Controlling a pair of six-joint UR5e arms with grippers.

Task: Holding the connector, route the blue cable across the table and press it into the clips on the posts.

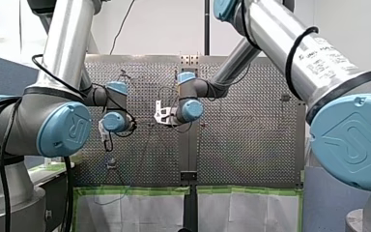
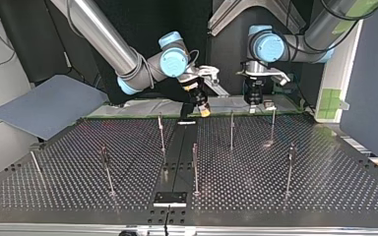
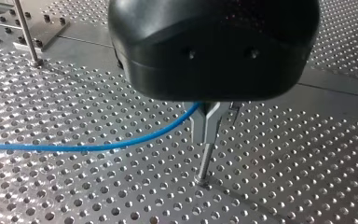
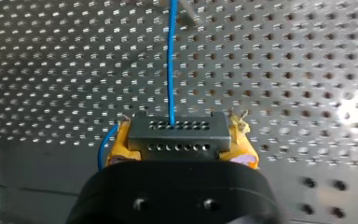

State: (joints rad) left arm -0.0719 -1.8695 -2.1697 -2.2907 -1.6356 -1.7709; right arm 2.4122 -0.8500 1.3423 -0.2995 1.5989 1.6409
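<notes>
blue cable (image 4: pixel 170 60): thin, smooth, round, bright blue. in the right wrist view it exits one hole in the upper row of the connector (image 4: pixel 178 133) and runs straight ahead of my right gripper (image 4: pixel 181 145), over the perforated table (image 4: pixel 284 70). a short loop of the same blue curves just beside one of the yellow pads (image 4: pixel 119 144).

connector: flat rectangular block, dark grey, matte, with two rows of small round holes on the side facing out. right gripper is clamped on the connector, with the pads pressed on its two short ends and the pad edges frayed. gripper body is black, smooth, rounded.

left wrist view: cable (image 3: pixel 98 147) starts directly under my left gripper (image 2: pixel 252 98), sags in a shallow curve and goes off sideways, low over the table. behind and below the gripper's two grey fingers stands a thin round metal post (image 3: pixel 205 163), upright in a table hole. cable runs to the upper part of the fingers. left gripper narrow: fingers closed, below the glossy black housing.

table: shiny metal sheet with a regular grid of round holes. second post (image 3: pixel 25 28) is thin and stands well apart from the gripper, on the cable's side.
</notes>
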